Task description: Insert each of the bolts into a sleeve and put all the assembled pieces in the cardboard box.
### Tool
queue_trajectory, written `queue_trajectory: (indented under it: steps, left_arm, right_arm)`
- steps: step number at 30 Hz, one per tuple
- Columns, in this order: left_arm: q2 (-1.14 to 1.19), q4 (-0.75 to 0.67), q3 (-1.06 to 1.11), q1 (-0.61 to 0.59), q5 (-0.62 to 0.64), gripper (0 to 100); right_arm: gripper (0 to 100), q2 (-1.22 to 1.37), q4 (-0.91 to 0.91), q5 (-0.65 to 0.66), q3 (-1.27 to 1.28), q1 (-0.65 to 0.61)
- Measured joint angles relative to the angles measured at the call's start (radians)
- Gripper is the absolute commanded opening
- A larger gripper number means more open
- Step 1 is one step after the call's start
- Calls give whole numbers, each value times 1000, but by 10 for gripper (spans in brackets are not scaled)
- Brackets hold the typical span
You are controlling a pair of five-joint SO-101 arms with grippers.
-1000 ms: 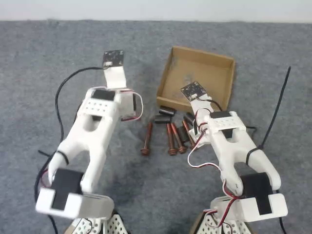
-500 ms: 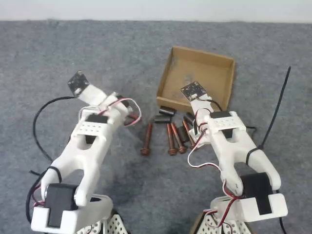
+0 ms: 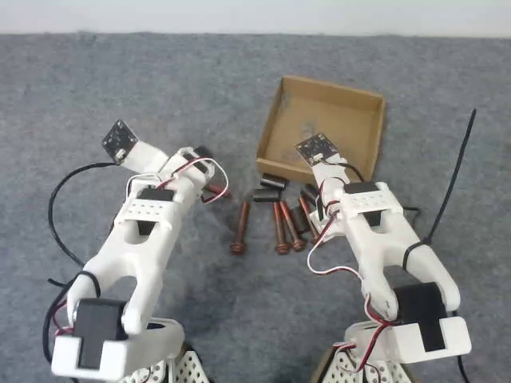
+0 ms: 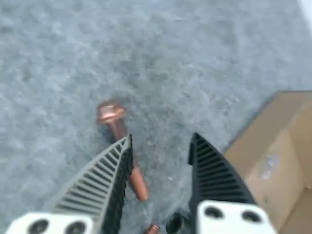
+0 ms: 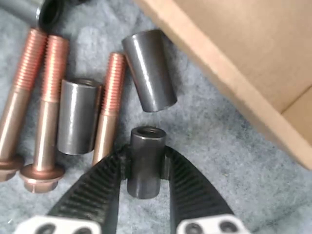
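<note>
Four copper bolts lie side by side on the grey carpet between the arms, with several dark sleeves above and beside them. The cardboard box stands just behind. My left gripper is open above the carpet, one bolt lying partly under one finger; in the high view it hovers left of the bolts. My right gripper is shut on a short dark sleeve next to the bolts and near the box wall; from above this gripper sits at the right end of the row.
Two more sleeves and three bolts crowd right beside the held sleeve. A black cable rises at the right. Open carpet spreads to the left and behind.
The left arm's wrist has rolled to the left and pulled back a little toward the bolts. The right arm and the parts have not moved.
</note>
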Motion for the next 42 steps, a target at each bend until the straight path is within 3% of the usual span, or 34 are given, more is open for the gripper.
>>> queue_trajectory:
  steps: [8, 17, 28, 30, 33, 42]
  left_arm:
    - [259, 150, -209, -18, 3, 151]
    - [275, 183, -250, -21, 3, 148]
    - [440, 431, -489, -44, 25, 148]
    - [448, 445, -503, -44, 25, 130]
    - [450, 450, -509, -44, 25, 6]
    - [450, 450, -514, -44, -43, 9]
  right_arm:
    - [6, 0, 0, 0, 0, 0]
    - [6, 0, 0, 0, 0, 0]
    - [6, 0, 0, 0, 0, 0]
    - [6, 0, 0, 0, 0, 0]
    - [6, 0, 0, 0, 0, 0]
    - [6, 0, 0, 0, 0, 0]
